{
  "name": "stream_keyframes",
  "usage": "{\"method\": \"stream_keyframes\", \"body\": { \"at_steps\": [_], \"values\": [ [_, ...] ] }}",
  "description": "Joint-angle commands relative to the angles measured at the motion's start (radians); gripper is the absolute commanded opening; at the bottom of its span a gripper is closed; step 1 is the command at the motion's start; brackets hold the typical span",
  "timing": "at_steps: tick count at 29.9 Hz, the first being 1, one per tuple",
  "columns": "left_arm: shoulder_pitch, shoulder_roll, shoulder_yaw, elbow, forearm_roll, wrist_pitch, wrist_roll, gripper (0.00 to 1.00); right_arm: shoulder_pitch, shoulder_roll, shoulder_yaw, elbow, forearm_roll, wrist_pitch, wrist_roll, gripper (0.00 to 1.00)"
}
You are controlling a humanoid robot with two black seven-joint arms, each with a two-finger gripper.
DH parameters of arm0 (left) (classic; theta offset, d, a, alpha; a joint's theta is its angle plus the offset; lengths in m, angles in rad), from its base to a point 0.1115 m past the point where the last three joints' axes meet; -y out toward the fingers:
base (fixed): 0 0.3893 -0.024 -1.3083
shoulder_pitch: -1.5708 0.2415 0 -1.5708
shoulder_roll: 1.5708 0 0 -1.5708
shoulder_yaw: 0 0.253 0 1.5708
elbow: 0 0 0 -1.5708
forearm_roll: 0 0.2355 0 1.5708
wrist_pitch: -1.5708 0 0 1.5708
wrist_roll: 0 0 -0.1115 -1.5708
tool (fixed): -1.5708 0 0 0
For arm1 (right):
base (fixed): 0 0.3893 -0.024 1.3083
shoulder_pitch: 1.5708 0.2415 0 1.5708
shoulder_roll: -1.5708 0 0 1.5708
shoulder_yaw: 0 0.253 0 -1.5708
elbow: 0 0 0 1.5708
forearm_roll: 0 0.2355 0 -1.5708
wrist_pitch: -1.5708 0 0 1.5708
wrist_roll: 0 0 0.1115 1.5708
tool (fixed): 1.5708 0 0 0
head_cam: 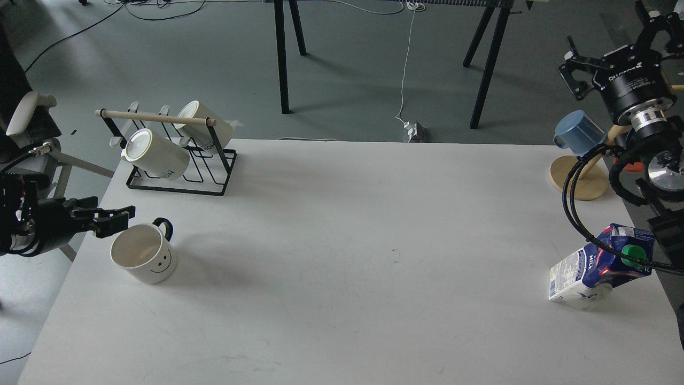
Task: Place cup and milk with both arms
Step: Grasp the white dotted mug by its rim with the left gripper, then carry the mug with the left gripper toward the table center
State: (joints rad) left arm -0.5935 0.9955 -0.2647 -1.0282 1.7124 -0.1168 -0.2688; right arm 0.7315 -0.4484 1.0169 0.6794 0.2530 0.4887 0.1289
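Cup (144, 260) upright by left hand (115, 221), fingers' spacing unclear; milk (601, 267) far right; right hand (614, 45) spread.

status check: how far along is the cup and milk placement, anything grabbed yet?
Done: nothing visibly placed. The white ceramic smiley mug with a black handle stands at the table's left edge; the blue-and-white milk carton with a green cap stands at the right edge.
In hand: nothing. The left gripper sits beside the mug's rim, not around it. The right gripper is raised, away from the carton.
Left: grasp and place both.
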Motion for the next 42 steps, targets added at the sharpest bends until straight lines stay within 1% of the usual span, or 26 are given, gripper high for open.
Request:
{"method": "stream_keyframes", "body": {
  "at_steps": [1, 3, 7, 12, 14, 16, 17, 18, 20, 21, 22, 25, 27, 28, 33, 36, 38, 39, 40, 42],
  "values": [
    [0.03, -0.006, 0.001, 0.025, 0.071, 0.031, 0.0, 0.81, 0.0, 0.0, 0.0, 0.002, 0.0, 0.0, 0.0, 0.99],
    [0.052, -0.017, -0.001, 0.04, 0.09, 0.04, 0.0, 0.78, -0.001, 0.0, 0.0, 0.002, 0.0, 0.0, 0.0, 0.99],
    [0.061, -0.043, -0.001, 0.05, 0.095, 0.042, -0.003, 0.69, -0.001, 0.0, 0.0, 0.002, 0.0, 0.0, 0.0, 0.99],
    [0.081, -0.064, -0.002, 0.05, 0.095, 0.057, -0.003, 0.63, -0.001, 0.0, 0.0, 0.0, 0.0, 0.0, 0.0, 0.99],
    [0.084, -0.072, -0.002, 0.05, 0.093, 0.08, -0.003, 0.53, -0.001, 0.0, 0.0, 0.0, 0.0, 0.0, 0.0, 0.99],
    [0.084, -0.072, -0.002, 0.05, 0.089, 0.072, -0.004, 0.39, -0.001, 0.0, -0.001, 0.0, 0.0, 0.0, 0.0, 0.99],
    [0.084, -0.074, -0.004, 0.05, 0.084, 0.065, -0.007, 0.3, -0.001, 0.0, -0.001, 0.0, -0.001, 0.0, 0.0, 0.99],
    [0.084, -0.074, -0.005, 0.051, 0.082, 0.054, -0.015, 0.25, -0.001, 0.0, -0.001, 0.0, -0.001, 0.0, 0.0, 0.99],
    [0.081, -0.074, -0.008, 0.057, 0.082, 0.036, -0.052, 0.16, -0.001, 0.0, -0.001, -0.001, -0.001, 0.0, 0.0, 0.99],
    [0.081, -0.072, -0.008, 0.059, 0.082, 0.036, -0.075, 0.13, -0.001, 0.0, -0.001, -0.001, -0.001, 0.0, 0.0, 0.99],
    [0.08, -0.072, -0.008, 0.057, 0.082, 0.036, -0.107, 0.1, -0.001, 0.0, -0.001, -0.001, -0.001, 0.0, 0.0, 0.99],
    [0.077, -0.071, -0.008, 0.057, 0.082, 0.036, -0.187, 0.06, -0.001, 0.0, -0.003, -0.003, -0.001, 0.0, 0.0, 0.99],
    [0.073, -0.072, -0.013, 0.057, 0.081, 0.032, -0.216, 0.04, -0.003, 0.0, -0.003, -0.004, -0.001, 0.0, 0.0, 0.99],
    [0.07, -0.071, -0.016, 0.057, 0.079, 0.031, -0.219, 0.04, -0.003, 0.0, -0.003, -0.004, -0.001, 0.0, 0.0, 0.99],
    [0.037, -0.067, -0.031, 0.019, 0.026, 0.014, -0.22, 0.03, -0.003, -0.007, -0.001, -0.004, -0.001, 0.0, 0.0, 0.99],
    [-0.037, -0.061, -0.033, -0.053, 0.024, -0.062, -0.22, 0.03, -0.006, -0.009, -0.001, -0.004, -0.001, 0.0, 0.0, 0.99],
    [-0.089, -0.075, -0.031, -0.099, 0.024, -0.121, -0.202, 0.03, -0.009, -0.009, -0.001, -0.003, -0.001, 0.0, 0.0, 0.99],
    [-0.112, -0.089, -0.028, -0.124, 0.024, -0.154, -0.176, 0.03, -0.009, -0.009, -0.001, -0.001, -0.001, 0.0, 0.0, 0.99],
    [-0.126, -0.118, -0.022, -0.144, 0.027, -0.182, -0.14, 0.03, -0.011, -0.009, -0.003, -0.001, -0.001, 0.0, 0.0, 0.99],
    [-0.147, -0.214, -0.018, -0.158, 0.038, -0.234, -0.049, 0.04, -0.011, -0.009, -0.003, 0.0, -0.001, 0.0, 0.0, 0.99]
  ]
}}
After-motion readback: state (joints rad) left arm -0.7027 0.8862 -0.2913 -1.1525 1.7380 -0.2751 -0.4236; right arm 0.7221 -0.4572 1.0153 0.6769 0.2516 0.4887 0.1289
